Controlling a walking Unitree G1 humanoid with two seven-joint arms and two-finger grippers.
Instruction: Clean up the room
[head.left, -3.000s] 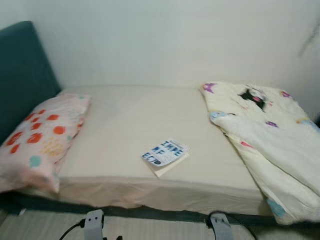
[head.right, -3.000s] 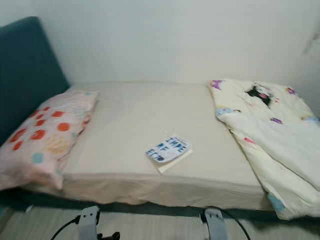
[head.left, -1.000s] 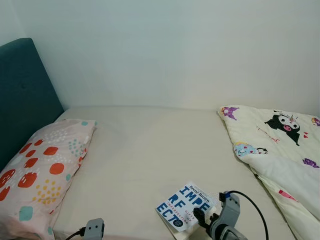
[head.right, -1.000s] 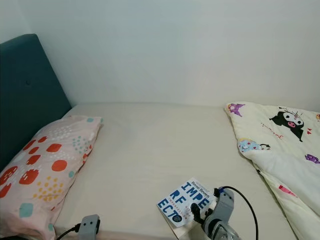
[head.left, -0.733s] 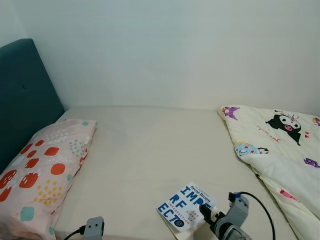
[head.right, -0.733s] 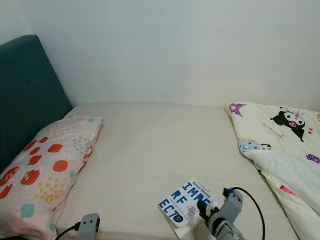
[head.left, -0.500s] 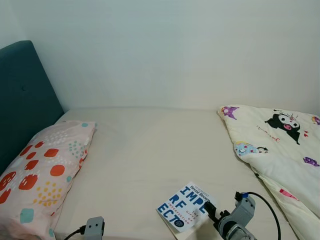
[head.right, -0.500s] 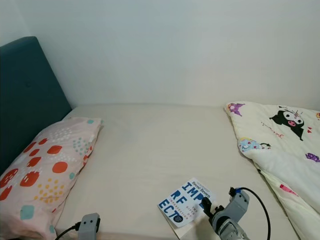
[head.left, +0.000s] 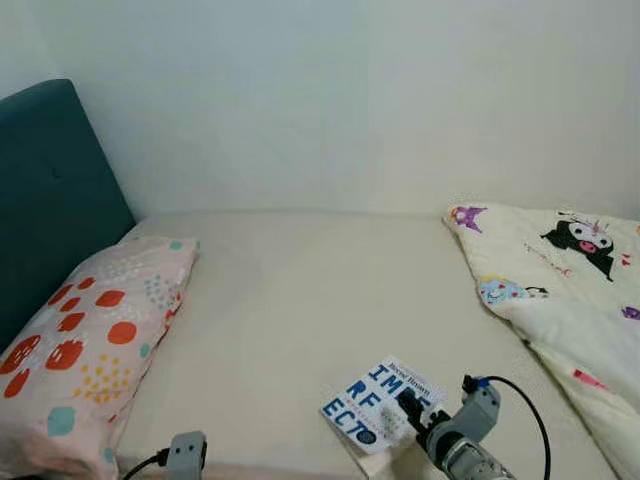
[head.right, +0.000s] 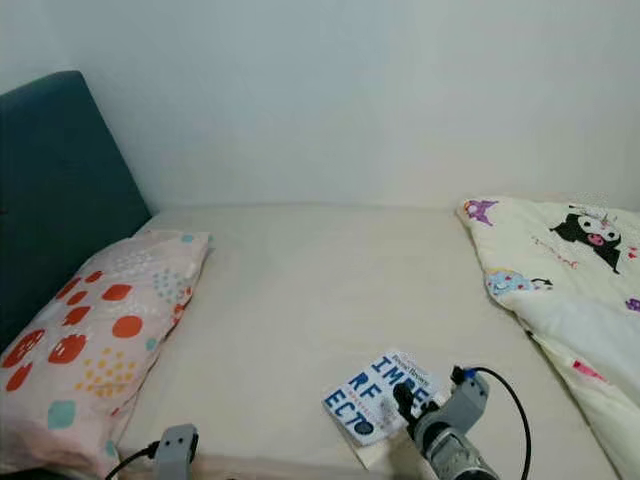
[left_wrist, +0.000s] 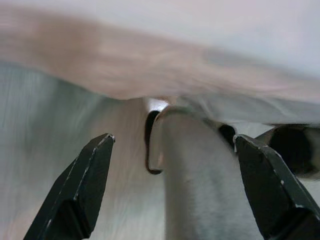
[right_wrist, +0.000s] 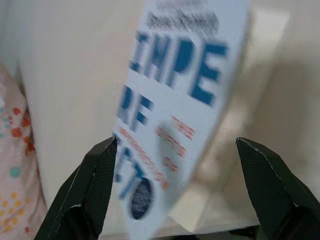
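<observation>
My right gripper (right_wrist: 175, 190) is open wide over the white paperback book with big blue letters (head.left: 383, 417), so I should slide one finger gently under its edge, then squeeze.

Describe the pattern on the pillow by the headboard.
The pillow is pale pink with red-orange spots, teal patches and yellow dots, clearest in the left eye view.

My right tool (head.right: 404, 402) has black tapered fingers on a ribbed silver wrist. A black cable loops behind it. My left wrist shows a grey block, also cabled.
</observation>
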